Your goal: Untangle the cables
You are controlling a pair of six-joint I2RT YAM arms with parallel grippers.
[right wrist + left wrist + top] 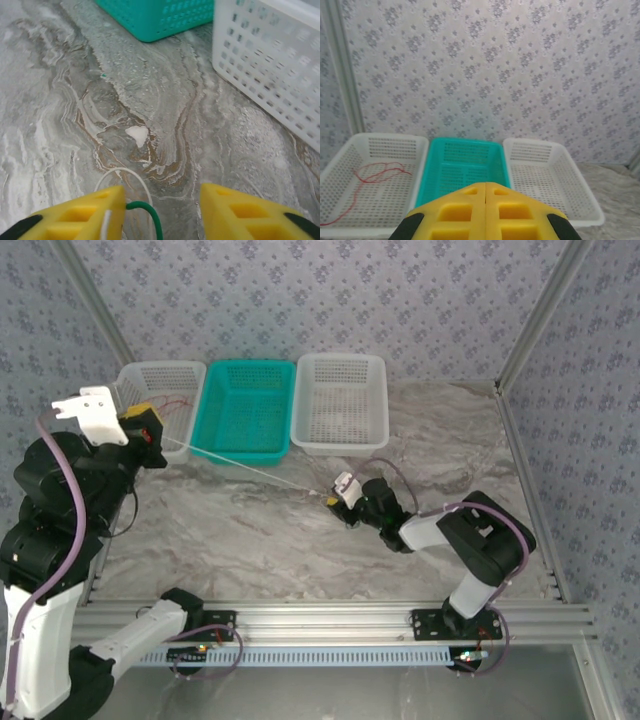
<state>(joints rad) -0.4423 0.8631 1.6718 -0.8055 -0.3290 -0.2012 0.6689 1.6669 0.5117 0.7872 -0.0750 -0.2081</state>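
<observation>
Beside the green cable (pixel 151 214), right gripper (pixel 161 199) stands part open.

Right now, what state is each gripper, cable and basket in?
Left gripper: shut on the pale cable, raised.
Right gripper: open, fingers apart.
Pale cable: taut between the two grippers.
Green cable: curled beside one right gripper finger.
Red cable: loose in the left white basket.
</observation>
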